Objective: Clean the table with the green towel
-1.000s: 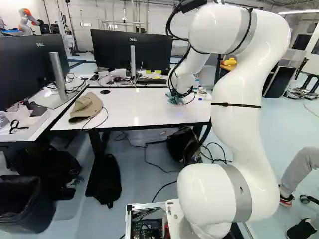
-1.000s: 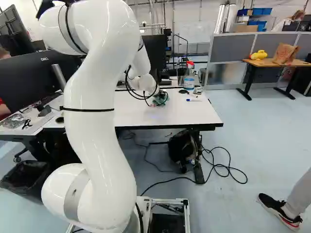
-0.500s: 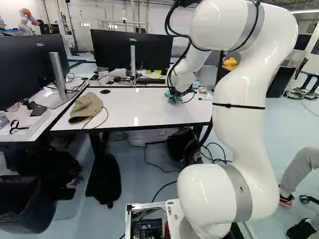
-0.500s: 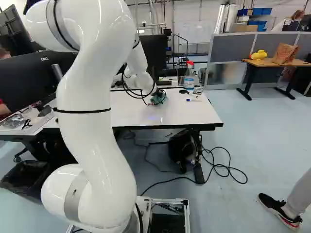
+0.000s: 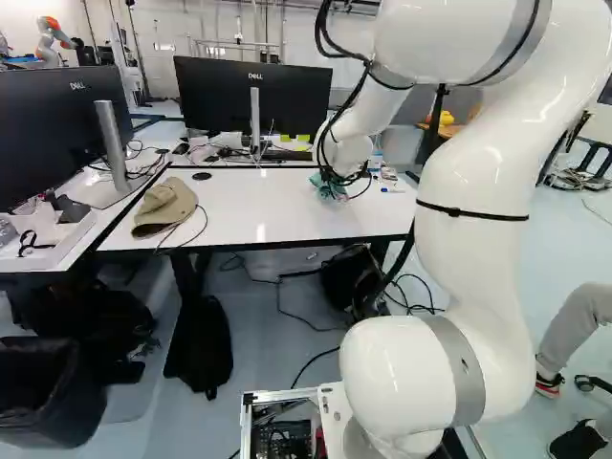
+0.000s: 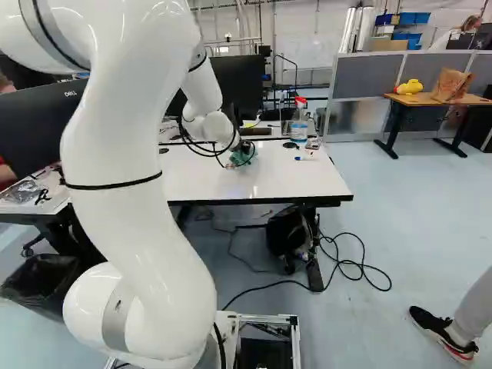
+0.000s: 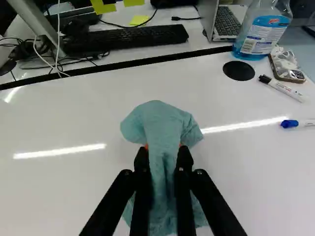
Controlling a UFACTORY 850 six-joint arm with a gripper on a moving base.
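Note:
In the right base view my gripper (image 6: 240, 154) is at the white table (image 6: 307, 181), with the green towel (image 6: 251, 161) bunched at its tip. The wrist view shows the gripper (image 7: 163, 150) shut on the towel (image 7: 165, 123), a finger pressing from each side. Cloth bulges out ahead of the fingertips and hangs between and below the fingers, over the tabletop (image 7: 64, 118). Whether its underside touches the surface I cannot tell. In the left base view the towel (image 5: 328, 186) shows near the table's far right part.
Ahead of the gripper lie a keyboard (image 7: 125, 39), a spray bottle (image 7: 261, 32), a black marker (image 7: 280, 87), a blue-capped marker (image 7: 295, 123) and a phone-like item (image 7: 288, 66). A cap (image 5: 164, 207) lies on the table's left part. Another robot (image 5: 53, 38) stands far back.
The arm has shifted, carrying the held towel; both moved left in the right base view and in the left base view the towel moved slightly left, the arm's upper part right. The base has stayed put.

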